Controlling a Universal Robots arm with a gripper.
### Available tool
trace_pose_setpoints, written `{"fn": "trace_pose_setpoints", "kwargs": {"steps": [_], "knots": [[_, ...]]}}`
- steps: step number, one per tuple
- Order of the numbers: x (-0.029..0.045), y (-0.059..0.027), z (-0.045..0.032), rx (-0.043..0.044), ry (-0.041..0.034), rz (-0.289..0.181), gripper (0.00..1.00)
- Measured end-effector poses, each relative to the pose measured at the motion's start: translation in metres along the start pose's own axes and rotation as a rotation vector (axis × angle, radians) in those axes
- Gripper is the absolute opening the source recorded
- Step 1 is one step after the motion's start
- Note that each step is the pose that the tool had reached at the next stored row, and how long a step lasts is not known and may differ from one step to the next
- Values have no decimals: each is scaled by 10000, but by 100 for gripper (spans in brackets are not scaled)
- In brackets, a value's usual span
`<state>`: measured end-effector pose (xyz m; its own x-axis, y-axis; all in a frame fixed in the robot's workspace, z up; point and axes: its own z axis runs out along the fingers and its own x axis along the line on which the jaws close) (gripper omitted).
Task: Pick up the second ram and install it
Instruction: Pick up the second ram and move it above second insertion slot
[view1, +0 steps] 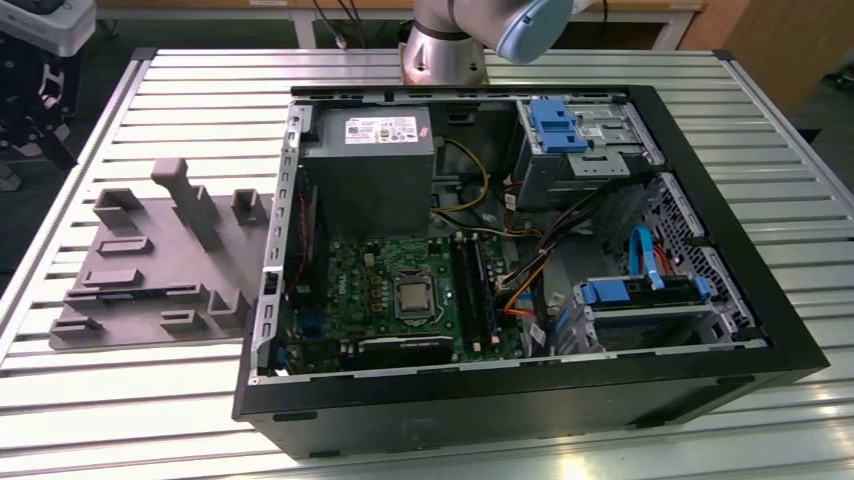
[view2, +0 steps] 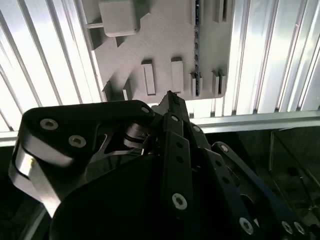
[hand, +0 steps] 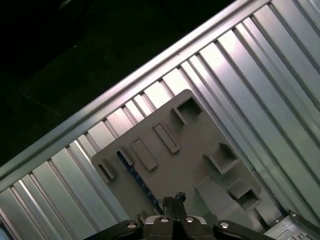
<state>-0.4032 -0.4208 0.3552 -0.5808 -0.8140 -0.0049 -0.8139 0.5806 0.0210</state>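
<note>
Ahead of end effector (hand: 175, 200), in gray fixture (hand: 192, 145): second ram (hand: 135, 175) edge-up | closure narrow, empty | step: pickup approach | need: widen, straddle board.

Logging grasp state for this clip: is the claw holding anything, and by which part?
Nothing is held: the claw is shut and empty, and the second ram sits in the gray tray.

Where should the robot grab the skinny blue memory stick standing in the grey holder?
Probably by its two flat faces, near the middle of its long top edge, coming straight down from above. The second ram stands on its thin edge in a slot of the grey holder, with its long middle exposed between short end brackets. The brackets cover only its ends, which leaves its middle free to pinch from the side.
</note>
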Motion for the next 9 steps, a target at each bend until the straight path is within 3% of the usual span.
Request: {"fn": "trace_pose_setpoints", "kwargs": {"steps": [9], "knots": [[0,0,16,-8,35,-1635,11]]}}
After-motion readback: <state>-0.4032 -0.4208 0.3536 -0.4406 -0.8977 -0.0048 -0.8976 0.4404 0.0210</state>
